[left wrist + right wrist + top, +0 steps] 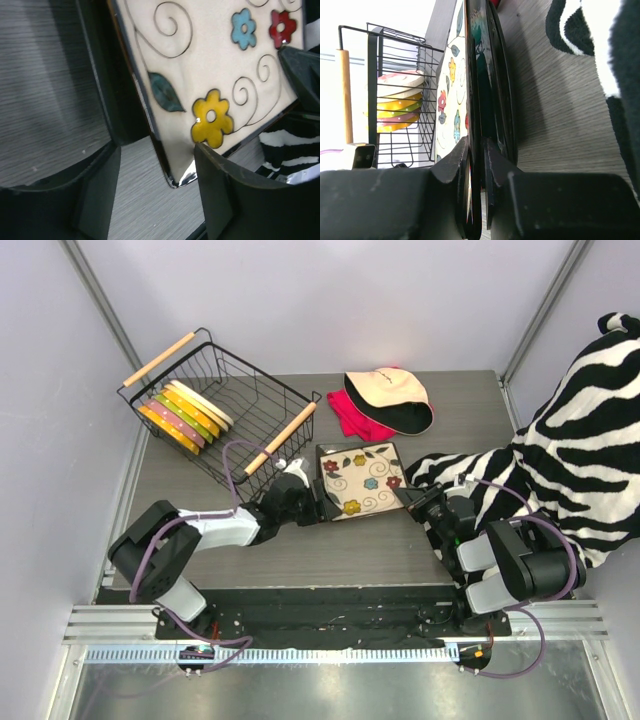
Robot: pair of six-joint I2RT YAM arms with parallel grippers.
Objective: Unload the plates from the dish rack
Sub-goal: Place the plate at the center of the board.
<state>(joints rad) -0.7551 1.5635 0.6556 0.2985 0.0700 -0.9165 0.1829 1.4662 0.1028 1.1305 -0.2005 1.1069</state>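
The square cream plate (362,478) with coloured flowers is out of the rack, at the table's middle. My right gripper (408,498) is shut on its right edge; the right wrist view shows both jaws (477,142) pinching the dark rim of the plate (451,90). My left gripper (318,502) is open at the plate's left side. In the left wrist view a corner of the plate (210,65) sits between the spread jaws (155,150), untouched. Several round scalloped plates (187,415) stand in the black wire dish rack (258,400) at the back left, also seen in the right wrist view (400,107).
A cream-and-black cap (390,398) lies on a pink cloth (350,412) behind the square plate. A large zebra-striped plush (560,460) fills the right side, close to the right arm. The rack's wooden handle (283,438) is just behind the left gripper.
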